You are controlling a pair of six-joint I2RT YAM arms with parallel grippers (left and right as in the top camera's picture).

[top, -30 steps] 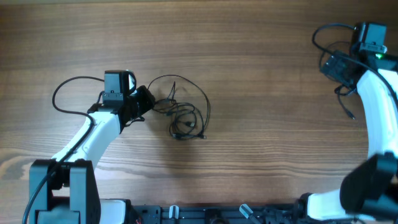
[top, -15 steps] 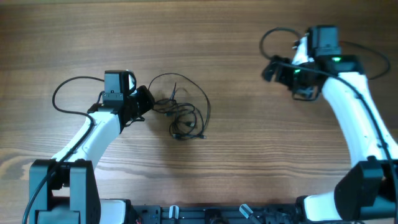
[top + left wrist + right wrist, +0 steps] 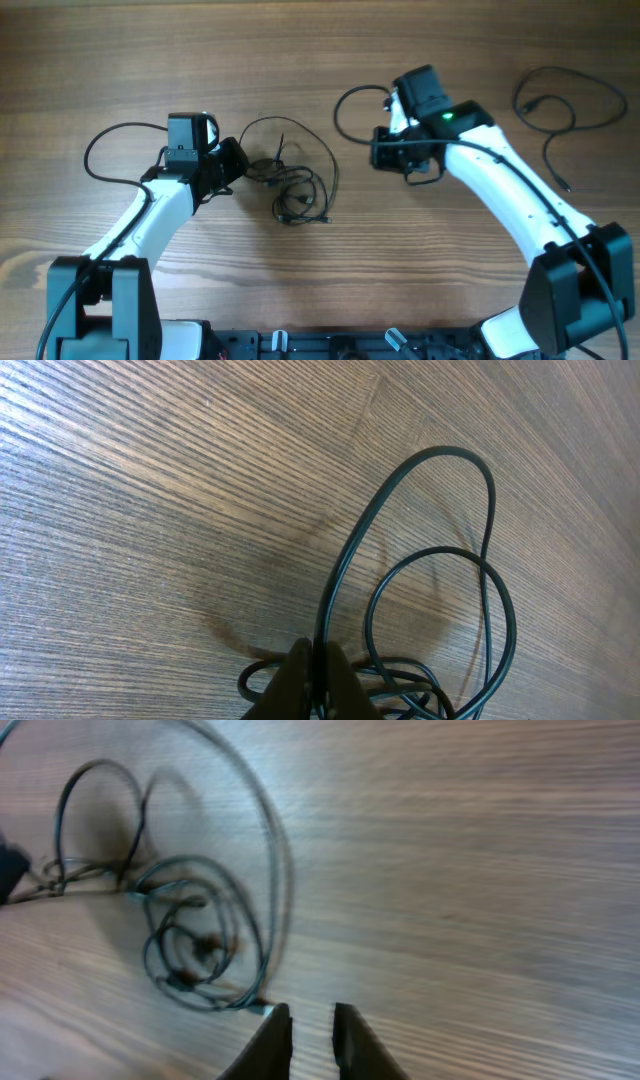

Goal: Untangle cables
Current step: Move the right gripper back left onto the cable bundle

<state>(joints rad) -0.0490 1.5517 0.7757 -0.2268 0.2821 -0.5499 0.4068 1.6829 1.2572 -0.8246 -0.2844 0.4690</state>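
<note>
No writing, label, brand, number or sign can be read in any view; the cables (image 3: pixel 297 193), the left arm (image 3: pixel 165 205), the right arm (image 3: pixel 500 190) and the wooden table (image 3: pixel 320 60) carry none legible; a small green light (image 3: pixel 443 117) glows on the right arm, at 2 o'clock from the table's middle.

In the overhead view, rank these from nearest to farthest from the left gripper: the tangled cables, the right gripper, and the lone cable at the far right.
1. the tangled cables: pinched by the left gripper, spreading just to its right.
2. the right gripper: past the tangle, near mid-table.
3. the lone cable: far right, beyond the right arm.
</note>
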